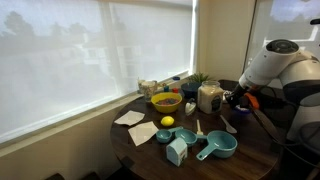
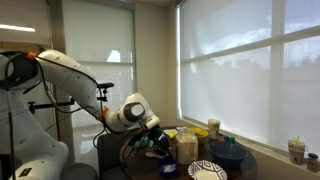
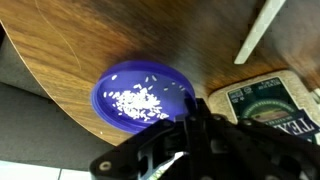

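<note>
Only the wrist view looks straight down at the round blue plastic dish (image 3: 140, 97), which lies at the edge of the round wooden table (image 3: 100, 35) and holds a loose scatter of white rice grains (image 3: 138, 102) in its middle. Just beside the dish lies a jar with a dark green label (image 3: 262, 105), and a white stick (image 3: 260, 32) lies slantwise farther off. The gripper (image 3: 190, 122) hangs just above the near rim of the dish, its black fingers nearly closed with a bit of white and green visible between them. In both exterior views the dish can be picked out under the gripper, whose black fingers are clear in the second. An exterior view also shows the rest of the tabletop: a yellow bowl (image 1: 166, 101) whose contents are unclear, a lemon (image 1: 167, 122) in front of it, and teal measuring cups (image 1: 217, 147) lying near the front edge.
</note>
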You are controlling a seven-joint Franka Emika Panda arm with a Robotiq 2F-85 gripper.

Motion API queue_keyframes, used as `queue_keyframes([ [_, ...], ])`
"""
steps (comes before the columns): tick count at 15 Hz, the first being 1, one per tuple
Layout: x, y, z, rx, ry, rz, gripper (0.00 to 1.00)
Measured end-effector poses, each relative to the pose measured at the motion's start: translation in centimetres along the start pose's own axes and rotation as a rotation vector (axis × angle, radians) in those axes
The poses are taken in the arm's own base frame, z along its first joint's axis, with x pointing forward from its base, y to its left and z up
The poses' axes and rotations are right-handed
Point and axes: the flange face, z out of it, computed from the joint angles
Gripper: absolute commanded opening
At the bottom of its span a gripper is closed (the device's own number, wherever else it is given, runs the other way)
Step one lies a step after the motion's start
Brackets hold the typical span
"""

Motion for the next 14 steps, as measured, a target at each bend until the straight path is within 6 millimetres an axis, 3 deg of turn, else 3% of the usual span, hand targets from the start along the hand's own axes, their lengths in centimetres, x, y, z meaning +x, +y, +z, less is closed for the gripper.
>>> queue_keyframes([
  [5,1.6,-0.8,-2.9,0.1,0.058,0.023,0.01],
  [14,1.9,-0.8,-3.1,0.127,0.068,0.029,0.01],
])
